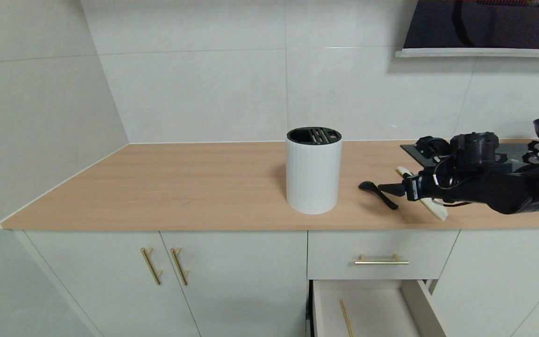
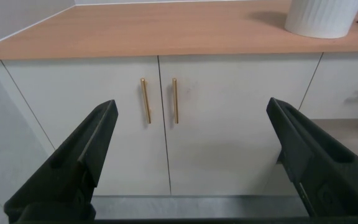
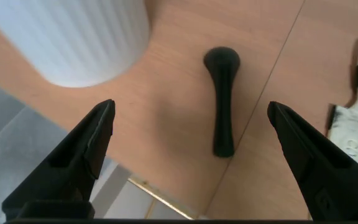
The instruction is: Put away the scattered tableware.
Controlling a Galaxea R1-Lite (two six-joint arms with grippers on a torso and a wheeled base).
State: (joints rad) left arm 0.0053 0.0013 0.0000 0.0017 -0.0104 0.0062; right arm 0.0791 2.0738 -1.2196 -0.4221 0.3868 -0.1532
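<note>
The right pincer stands wide open and holds nothing. Its two fingers are spread to either side of the black spoon, which lies flat on the bench, apart from both fingers. In the head view this pincer hangs low over the handle side of the spoon. A white utensil lies on the bench just beside the spoon and partly under the arm; its kind cannot be told. The white holder stands upright near the spoon, on the robot's left of it, with a black slotted top. The left pincer is also wide open and empty, and sits above bench level facing the cupboard doors. A drawer stands open under the bench. Judged from this layout, the step in hand is the approach to grasp the spoon, and no item appears stowed by this arm yet. The next move calls for lowering the fingers until they straddle the thin handle close to the bench surface. The pincer then closes squarely across the handle, lifts, and carries the spoon to the holder. Clearance from the white utensil and the holder wall must be kept.
</note>
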